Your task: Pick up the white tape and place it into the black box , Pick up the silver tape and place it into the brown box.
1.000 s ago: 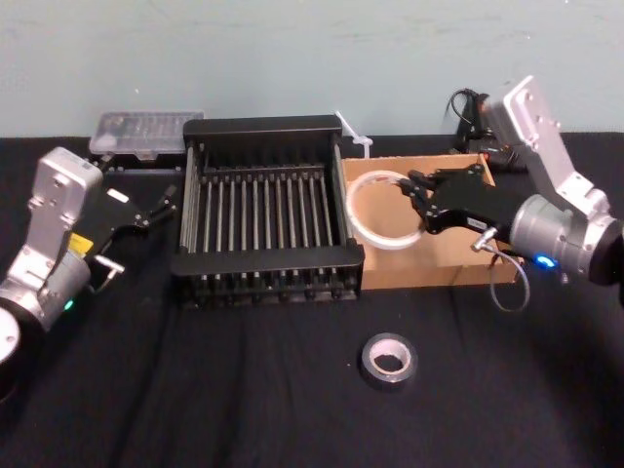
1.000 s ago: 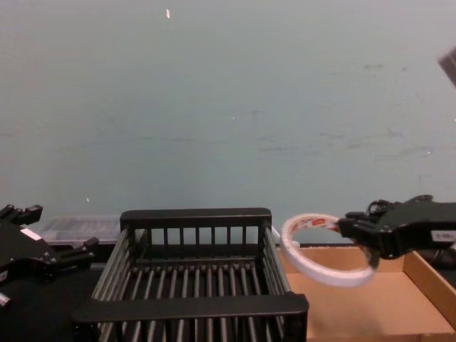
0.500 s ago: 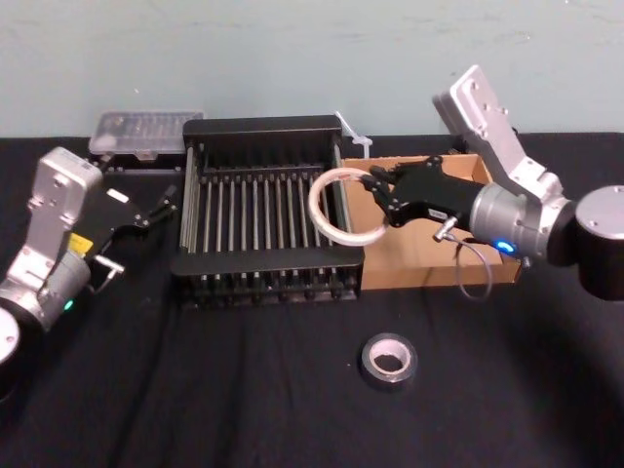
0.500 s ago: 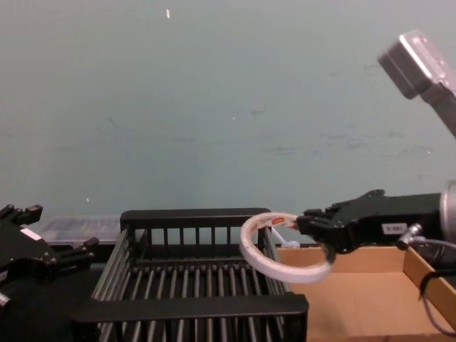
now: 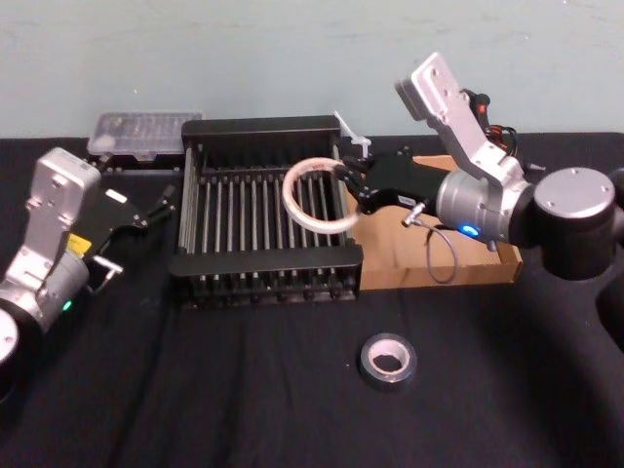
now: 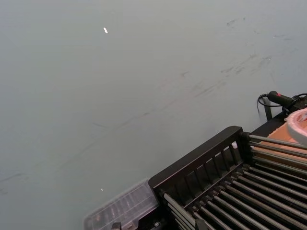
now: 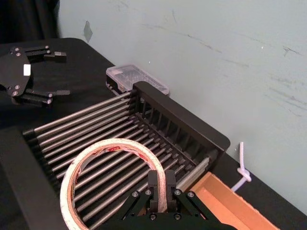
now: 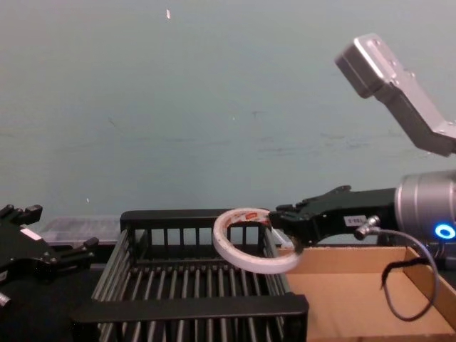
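The right tool [image 5: 343,185], clamped on the rim of the white tape [image 5: 289,195], holds it over the black box [image 5: 263,261] at frame centre, not yet released. The silver tape [image 5: 369,356] lies on the desk [image 5: 195,390], lower centre, outside the brown box [image 5: 390,253]. The left tool [image 5: 146,210] is parked at centre left, fingers apart.

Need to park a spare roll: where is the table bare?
Bare cloth: both sides of the silver tape, in front of the black box and the brown box. Crowded: over the black box, where the right gripper holds the white tape; the left gripper sits beside its left wall.
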You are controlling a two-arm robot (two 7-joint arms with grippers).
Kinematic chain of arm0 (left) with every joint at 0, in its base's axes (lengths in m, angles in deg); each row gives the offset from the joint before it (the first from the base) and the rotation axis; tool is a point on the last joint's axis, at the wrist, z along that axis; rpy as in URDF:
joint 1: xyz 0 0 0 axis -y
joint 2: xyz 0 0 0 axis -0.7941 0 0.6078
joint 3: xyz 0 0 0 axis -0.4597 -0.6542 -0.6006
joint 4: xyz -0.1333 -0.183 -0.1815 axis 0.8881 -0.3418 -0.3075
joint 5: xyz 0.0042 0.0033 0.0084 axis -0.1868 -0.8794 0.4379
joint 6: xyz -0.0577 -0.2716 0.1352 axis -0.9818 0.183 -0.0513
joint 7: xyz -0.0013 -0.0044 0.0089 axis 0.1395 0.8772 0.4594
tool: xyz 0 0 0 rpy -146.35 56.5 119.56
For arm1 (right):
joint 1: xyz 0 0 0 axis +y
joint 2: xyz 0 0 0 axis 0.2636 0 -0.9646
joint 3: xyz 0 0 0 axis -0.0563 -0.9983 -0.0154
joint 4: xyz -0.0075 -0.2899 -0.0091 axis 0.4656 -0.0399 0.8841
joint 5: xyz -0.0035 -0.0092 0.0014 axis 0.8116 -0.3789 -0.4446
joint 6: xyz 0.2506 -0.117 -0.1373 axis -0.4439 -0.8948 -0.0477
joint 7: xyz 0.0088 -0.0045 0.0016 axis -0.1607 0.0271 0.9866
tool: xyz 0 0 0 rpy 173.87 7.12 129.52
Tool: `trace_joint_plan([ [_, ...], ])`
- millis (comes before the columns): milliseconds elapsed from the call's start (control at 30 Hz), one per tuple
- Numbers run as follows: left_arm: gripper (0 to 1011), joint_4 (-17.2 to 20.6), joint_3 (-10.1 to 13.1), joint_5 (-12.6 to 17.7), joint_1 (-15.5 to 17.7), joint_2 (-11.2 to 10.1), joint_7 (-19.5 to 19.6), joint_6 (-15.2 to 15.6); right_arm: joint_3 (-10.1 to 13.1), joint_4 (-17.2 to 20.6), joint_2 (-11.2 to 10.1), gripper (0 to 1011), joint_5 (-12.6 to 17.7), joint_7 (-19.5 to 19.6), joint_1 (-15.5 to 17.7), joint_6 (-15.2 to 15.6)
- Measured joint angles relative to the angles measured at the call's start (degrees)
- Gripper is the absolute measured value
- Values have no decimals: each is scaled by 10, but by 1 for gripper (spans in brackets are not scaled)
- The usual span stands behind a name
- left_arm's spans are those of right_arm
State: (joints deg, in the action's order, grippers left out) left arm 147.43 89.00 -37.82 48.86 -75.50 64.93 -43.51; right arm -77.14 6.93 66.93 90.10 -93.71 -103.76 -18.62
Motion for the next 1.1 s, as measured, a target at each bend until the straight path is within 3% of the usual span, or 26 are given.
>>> trace_joint_plan([
  [500, 1001, 0, 0, 0, 0, 0, 0, 0, -9, -52, 35, 96, -11, 3, -28, -12],
  [1100, 1001, 0, 0, 0, 0, 0, 0, 0, -9, -51, 35, 112, -11, 5, -28, -13],
])
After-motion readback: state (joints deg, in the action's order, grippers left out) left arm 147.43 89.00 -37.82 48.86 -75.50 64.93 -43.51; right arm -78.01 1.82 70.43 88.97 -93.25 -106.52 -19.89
